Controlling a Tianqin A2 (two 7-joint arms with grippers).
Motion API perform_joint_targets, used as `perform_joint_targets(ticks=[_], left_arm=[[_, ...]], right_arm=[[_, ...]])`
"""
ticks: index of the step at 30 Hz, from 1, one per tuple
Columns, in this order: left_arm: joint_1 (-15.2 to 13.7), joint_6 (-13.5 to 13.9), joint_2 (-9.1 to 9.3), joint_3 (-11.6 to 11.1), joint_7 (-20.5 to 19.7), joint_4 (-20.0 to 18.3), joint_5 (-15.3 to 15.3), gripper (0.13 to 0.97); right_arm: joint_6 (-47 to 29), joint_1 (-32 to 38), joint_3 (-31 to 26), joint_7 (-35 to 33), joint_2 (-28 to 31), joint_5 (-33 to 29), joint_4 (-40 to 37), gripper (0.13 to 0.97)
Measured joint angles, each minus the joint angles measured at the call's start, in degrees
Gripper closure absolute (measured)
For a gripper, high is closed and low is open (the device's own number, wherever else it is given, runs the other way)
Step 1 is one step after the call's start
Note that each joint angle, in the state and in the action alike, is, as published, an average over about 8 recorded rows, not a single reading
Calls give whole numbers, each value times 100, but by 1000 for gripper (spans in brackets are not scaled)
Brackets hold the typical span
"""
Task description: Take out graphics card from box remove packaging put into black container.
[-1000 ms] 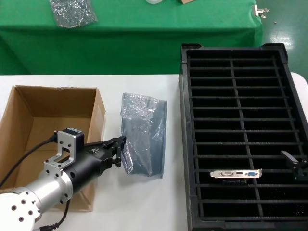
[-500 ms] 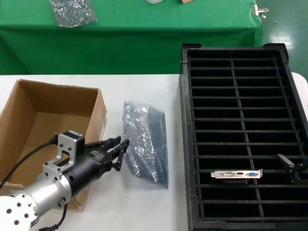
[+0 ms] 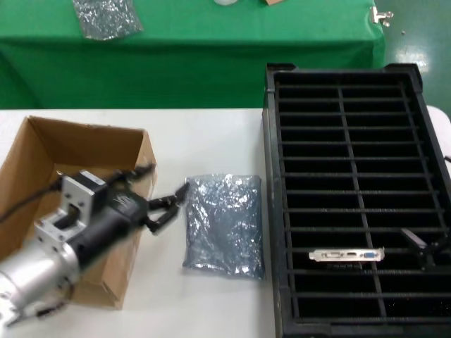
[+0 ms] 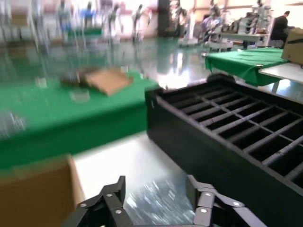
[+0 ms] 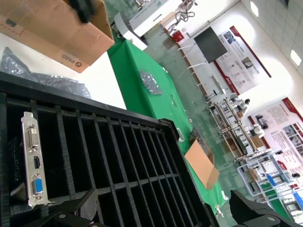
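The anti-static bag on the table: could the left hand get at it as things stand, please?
Probably yes. The left hand is open right beside the anti-static bag, which lies flat on the white table between the cardboard box and the black tray, with nothing in between.

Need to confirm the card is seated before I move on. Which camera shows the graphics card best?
The right wrist view: the graphics card stands in a slot of the black container, its bracket and ports close and plain. The head view shows it small, near the right claw. The left wrist view misses it.
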Motion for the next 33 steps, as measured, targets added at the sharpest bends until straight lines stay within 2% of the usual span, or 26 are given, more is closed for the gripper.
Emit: perform_joint_targets(ticks=[3, 4, 7, 11, 21, 30, 33], left_arm=[[140, -277, -243, -114, 599, -382, -198, 654], [198, -417, -338, -149, 837, -507, -263, 654], [370, -868, -602, -227, 1508, -809, -428, 573], [497, -1192, -737, -259, 1911, -952, -546, 464], [629, -1354, -535, -281, 1978, -832, -841, 269], [813, -1645, -367, -302, 2198, -740, -1212, 167], [875, -1741, -312, -310, 2271, -710, -1334, 167]], right_arm=[[-4, 6, -15, -12, -11, -3, 1, 129], [-5, 8, -18, -15, -13, -4, 1, 129], [-3, 10, -23, -16, -18, -5, 1, 129], [50, 7, -42, 44, -46, 1, -4, 129], [406, -14, -173, 442, -240, 45, -36, 129], [805, -38, -318, 889, -458, 94, -73, 129], [940, -46, -366, 1040, -531, 110, -85, 129]])
